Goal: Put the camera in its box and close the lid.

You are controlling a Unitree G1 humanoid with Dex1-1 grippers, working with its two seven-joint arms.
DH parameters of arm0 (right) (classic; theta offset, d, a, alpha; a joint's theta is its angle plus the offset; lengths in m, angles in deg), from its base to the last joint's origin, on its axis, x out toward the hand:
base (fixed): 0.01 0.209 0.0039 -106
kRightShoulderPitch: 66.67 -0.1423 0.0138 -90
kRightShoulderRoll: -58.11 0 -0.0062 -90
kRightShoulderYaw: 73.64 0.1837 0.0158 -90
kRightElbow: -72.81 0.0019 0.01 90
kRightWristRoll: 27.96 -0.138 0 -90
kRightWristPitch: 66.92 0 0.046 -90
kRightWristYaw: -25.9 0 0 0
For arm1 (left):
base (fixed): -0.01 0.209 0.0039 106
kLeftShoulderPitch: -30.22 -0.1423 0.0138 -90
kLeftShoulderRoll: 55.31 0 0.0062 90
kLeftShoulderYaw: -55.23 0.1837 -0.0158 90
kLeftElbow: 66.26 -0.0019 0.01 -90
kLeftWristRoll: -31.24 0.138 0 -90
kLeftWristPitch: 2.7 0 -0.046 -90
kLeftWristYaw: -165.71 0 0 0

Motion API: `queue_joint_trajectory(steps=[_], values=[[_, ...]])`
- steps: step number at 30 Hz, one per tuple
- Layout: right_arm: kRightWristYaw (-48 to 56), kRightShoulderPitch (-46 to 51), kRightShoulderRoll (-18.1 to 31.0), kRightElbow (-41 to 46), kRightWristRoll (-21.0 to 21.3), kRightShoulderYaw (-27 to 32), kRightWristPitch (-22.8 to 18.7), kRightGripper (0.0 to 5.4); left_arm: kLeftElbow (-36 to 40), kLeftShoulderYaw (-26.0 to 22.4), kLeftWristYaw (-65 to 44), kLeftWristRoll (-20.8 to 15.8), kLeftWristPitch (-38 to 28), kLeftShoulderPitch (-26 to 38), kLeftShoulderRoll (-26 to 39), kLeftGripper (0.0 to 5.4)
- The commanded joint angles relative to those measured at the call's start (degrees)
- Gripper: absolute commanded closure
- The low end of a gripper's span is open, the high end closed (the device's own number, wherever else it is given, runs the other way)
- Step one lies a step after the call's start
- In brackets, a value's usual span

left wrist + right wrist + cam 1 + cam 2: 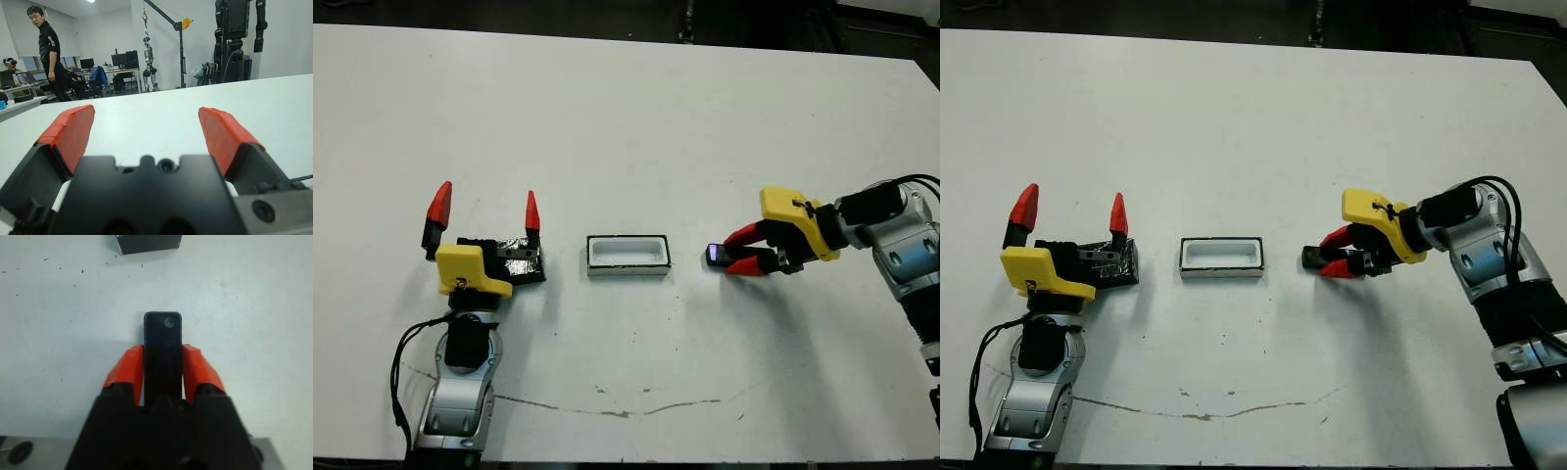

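While your right gripper (pixel 736 257) lay low on the worktop (pixel 626 117), its red fingers (pixel 128 367) were closed against the two long sides of the camera (pixel 162 350), one end of the black bar projecting past the tips toward the box (pixel 627 255). Camera: item one, flat on the worktop or nearly so, just right of the box and apart from it, its bluish end facing the tray. Box: item two, open, white inside, dark-rimmed, empty, long side across the worktop, midway between your arms. Lid (pixel 517 262): item three, black with a silvery patch, left of the box, lying partly under your left gripper (pixel 486 211), whose fingers (pixel 71 132) stood wide apart and pointed up, holding nothing. Step in hand, by judgement: lifting the camera and carrying it to the tray. You would have done well to raise it clear of the worktop before moving sideways, since the tray rim stood in the path and a low slide would likely have pushed the light box away. The camera seemed only slightly smaller than the tray, so you needed to keep its length parallel to the box's long side and centre it above the opening before lowering. Releasing only once the bar sat level inside would have kept it from resting tilted on the rim. The grip sat toward the rear of the bar, so a droop at the free end was worth watching for.
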Motion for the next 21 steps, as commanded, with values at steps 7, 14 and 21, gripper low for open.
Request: queue_joint_trajectory(steps=[7,14,21], values=[[0.86,0.86,0.21,-1.24,1.03,-1.16,1.31,3.74,-0.37,-0.17,-0.03,0.19,-0.20,-0.62,0.17,0.00],[-1.20,1.56,-0.47,0.19,-2.17,2.36,0.33,3.74,-0.30,-0.26,-0.09,0.09,-0.06,-0.65,0.21,0.00],[1.58,-5.09,-1.99,0.01,-7.63,5.07,-6.17,3.74,-0.06,-0.31,-0.19,-0.24,0.38,-0.65,0.10,0.00]])
